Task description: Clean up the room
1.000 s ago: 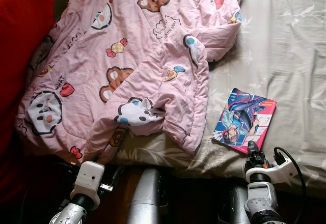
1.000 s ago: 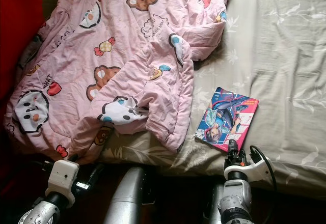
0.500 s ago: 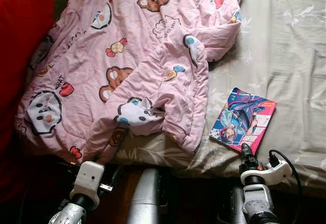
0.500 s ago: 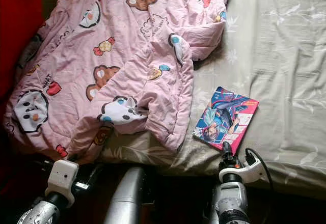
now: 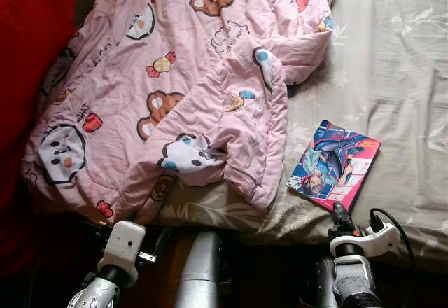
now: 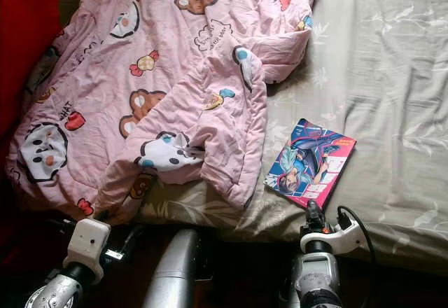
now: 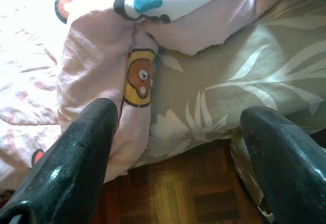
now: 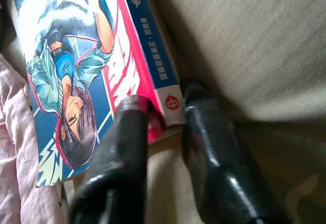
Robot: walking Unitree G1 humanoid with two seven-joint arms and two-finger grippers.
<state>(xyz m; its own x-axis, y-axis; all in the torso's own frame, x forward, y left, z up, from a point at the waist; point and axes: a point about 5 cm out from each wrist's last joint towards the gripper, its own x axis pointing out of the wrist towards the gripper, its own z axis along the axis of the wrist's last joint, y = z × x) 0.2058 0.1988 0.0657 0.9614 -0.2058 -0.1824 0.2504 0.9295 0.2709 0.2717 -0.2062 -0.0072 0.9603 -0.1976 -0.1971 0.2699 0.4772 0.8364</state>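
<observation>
Now, from my head, the book (image 5: 334,164) lies flat on the bed (image 5: 392,63), right of the pink blanket (image 5: 182,77), and my right gripper (image 5: 341,215) sits just at its near corner. My left gripper (image 7: 178,147) waits raised at the bed's near edge.

Along my left wrist, those fingers are spread wide over the blanket's hem, holding nothing.

Along my right wrist, my fingers (image 8: 127,147) straddle the book's corner, parted narrowly, not clamped. I judge that so shallow a bite could let the book pivot or slip free. No containers are in sight.
</observation>
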